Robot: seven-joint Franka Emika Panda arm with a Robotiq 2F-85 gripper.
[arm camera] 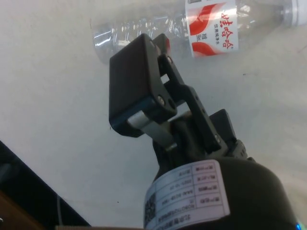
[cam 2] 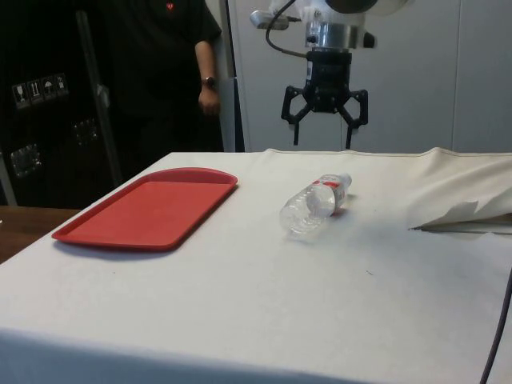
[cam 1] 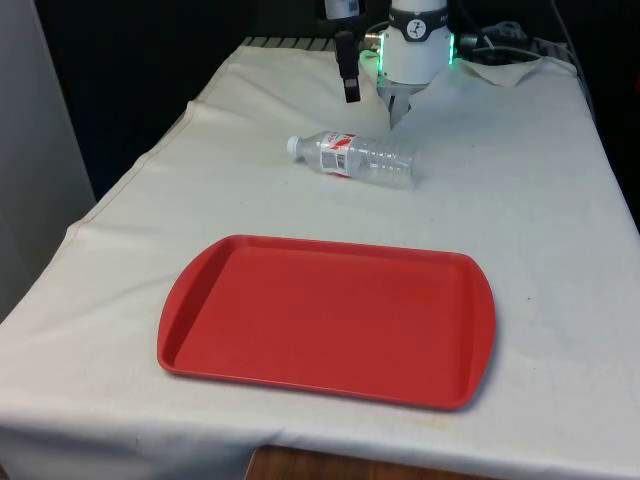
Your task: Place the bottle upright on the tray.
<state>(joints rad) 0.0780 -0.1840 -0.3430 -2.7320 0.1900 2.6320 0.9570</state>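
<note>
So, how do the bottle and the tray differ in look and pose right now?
The bottle is clear plastic with a red and white label, while the tray is solid red. The bottle is a narrow cylinder lying on its side, while the tray is broad, shallow and sits flat. The bottle lies closer to the gripper, which hangs above the table with its fingers spread; the tray is farther away. Both rest on the white cloth, apart from each other.

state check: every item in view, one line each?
bottle: lying on its side on the cloth, cap on, looks empty, not held
tray: flat on the table, nothing on it
end effector: open, above the table beyond the bottle, holding nothing
person: standing behind the table, arm hanging down
</note>
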